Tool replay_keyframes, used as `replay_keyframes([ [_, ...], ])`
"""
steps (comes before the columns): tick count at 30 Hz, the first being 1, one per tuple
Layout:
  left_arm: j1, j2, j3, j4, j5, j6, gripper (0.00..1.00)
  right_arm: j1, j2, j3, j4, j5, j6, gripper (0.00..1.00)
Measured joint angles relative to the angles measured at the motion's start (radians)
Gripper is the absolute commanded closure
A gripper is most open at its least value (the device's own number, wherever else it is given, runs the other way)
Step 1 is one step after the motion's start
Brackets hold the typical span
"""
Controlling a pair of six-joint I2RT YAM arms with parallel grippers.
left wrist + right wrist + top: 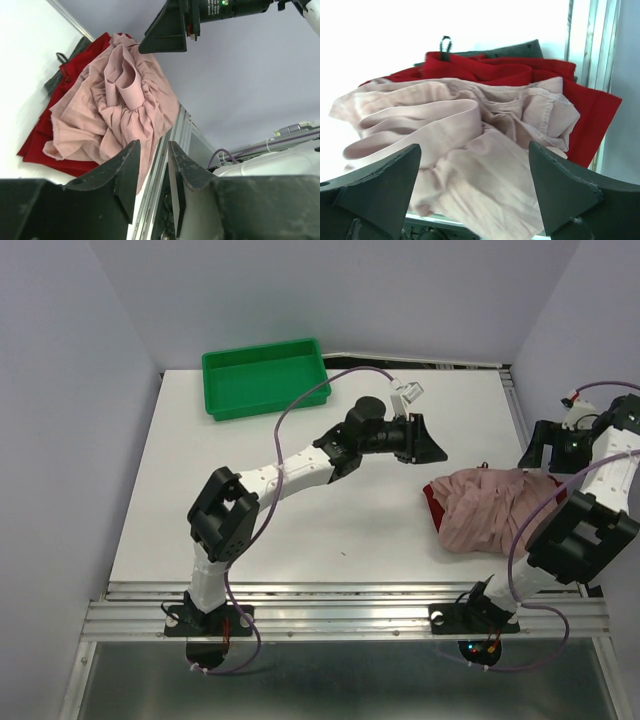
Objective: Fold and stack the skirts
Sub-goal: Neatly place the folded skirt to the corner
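Observation:
The skirts lie in one crumpled heap at the table's right side. The dusty pink ruffled skirt (490, 508) is on top, and the dark red skirt (433, 502) shows under its left edge. Seen from the left wrist, the pink skirt (125, 105) covers the red one (35, 142). My left gripper (425, 437) hovers left of the heap with its jaws a little apart and nothing between them (151, 165). My right gripper (540, 447) sits by the heap's far right corner. It stands wide open (475, 192) over the pink skirt (470, 145), with the red skirt (495, 67) behind, and it holds nothing.
A green plastic tray (262, 377) stands at the back left. A dark grey-green cloth with a small loop (520, 50) lies under the far edge of the red skirt. A metal rail (515, 410) runs along the table's right edge, close to the heap.

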Motion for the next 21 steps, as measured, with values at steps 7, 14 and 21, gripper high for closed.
replay_keyframes([
  [7, -0.007, 0.001, 0.010, 0.004, 0.011, -0.021, 0.61, 0.000, -0.051, 0.086, -0.094, -0.085, -0.059, 0.39],
  [14, 0.063, -0.029, -0.057, 0.006, 0.014, -0.020, 0.61, 0.027, -0.094, 0.060, -0.183, -0.157, -0.128, 0.62],
  [21, 0.159, -0.100, -0.173, -0.025, 0.014, 0.003, 0.61, 0.157, -0.101, -0.114, -0.174, -0.176, -0.092, 0.62],
])
